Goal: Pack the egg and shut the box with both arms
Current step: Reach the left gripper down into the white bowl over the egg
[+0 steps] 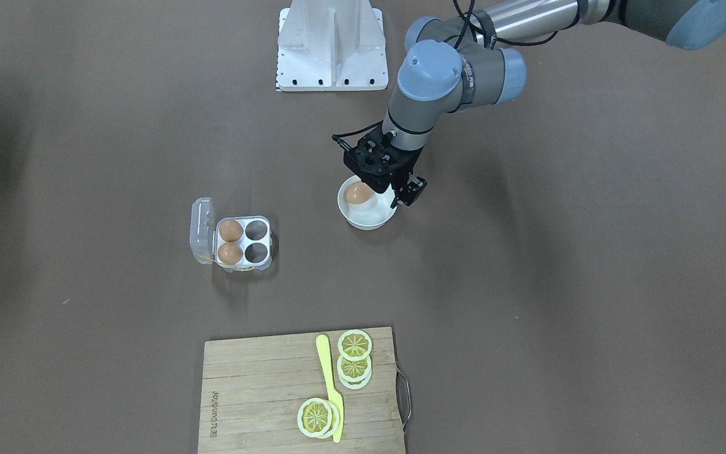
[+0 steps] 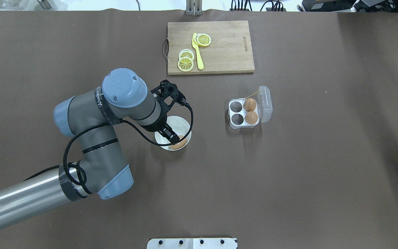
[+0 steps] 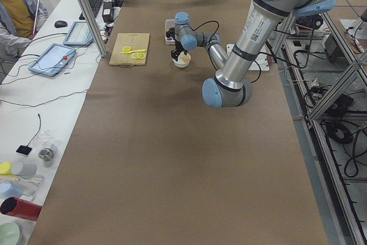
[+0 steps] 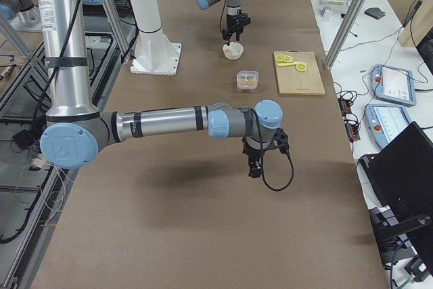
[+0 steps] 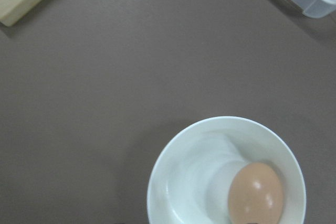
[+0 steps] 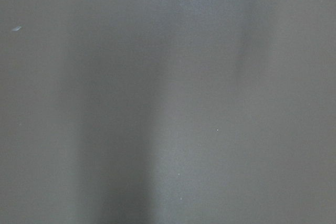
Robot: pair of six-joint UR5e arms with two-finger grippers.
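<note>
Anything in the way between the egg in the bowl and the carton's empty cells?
Nothing visible: bare table lies between the bowl holding the egg and the box, whose lid stands open; its two empty cells face the bowl.

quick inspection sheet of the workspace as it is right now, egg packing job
surface: brown table cover, no spills seen
job's things: egg lies in white bowl; box is open, lid folded back, two eggs in the cells nearest the lid, two cells empty
clutter: cutting board with lemon slices and yellow knife
grippers: left gripper open over the bowl, not holding the egg; right gripper far off over bare table, open or shut cannot be told
cables: black cable loops along left arm
surroundings: operator and tablets at a side desk
</note>
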